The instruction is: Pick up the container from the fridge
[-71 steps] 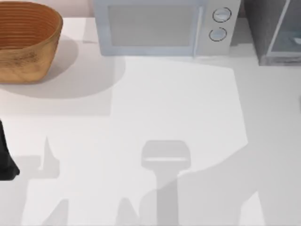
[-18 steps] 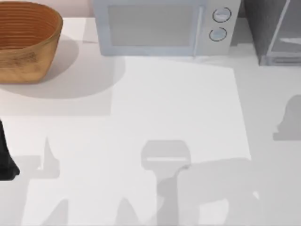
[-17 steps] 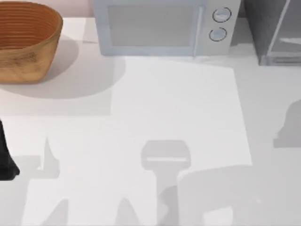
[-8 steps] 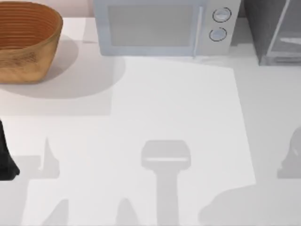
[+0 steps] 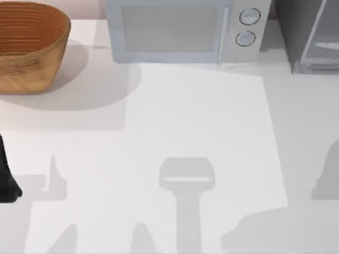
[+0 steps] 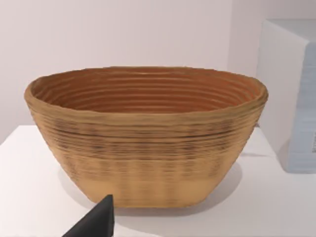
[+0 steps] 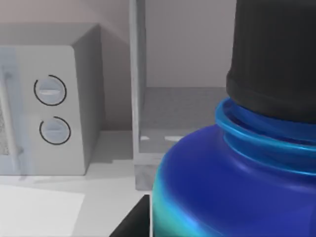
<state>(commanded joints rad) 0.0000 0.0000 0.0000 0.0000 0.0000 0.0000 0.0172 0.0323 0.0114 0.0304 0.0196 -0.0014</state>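
The brown basket [image 5: 29, 45] sits at the table's [image 5: 201, 121] far left, the microwave [image 5: 183, 29] mid-back, the fridge [image 5: 310, 34] at far right. In the right wrist view the blue container [image 7: 232, 182] with black cap [image 7: 274, 54] looms just before the right hand, off the fridge; whether that hand grips it, cannot tell. The left arm [image 5: 6, 177] is parked at the table's left edge

The container [image 7: 232, 192] close before my right wrist camera looks like glossy blue plastic, smooth with ridged rings at the neck, and its cap [image 7: 274, 54] is matt black. The basket [image 6: 145, 133] is rough woven fibre in ribbed coils. The microwave [image 5: 183, 29] looks like smooth matt grey plastic. The fridge [image 5: 310, 34] has a speckled dark shell and a glassy front. The table [image 5: 201, 116] is smooth matt white.
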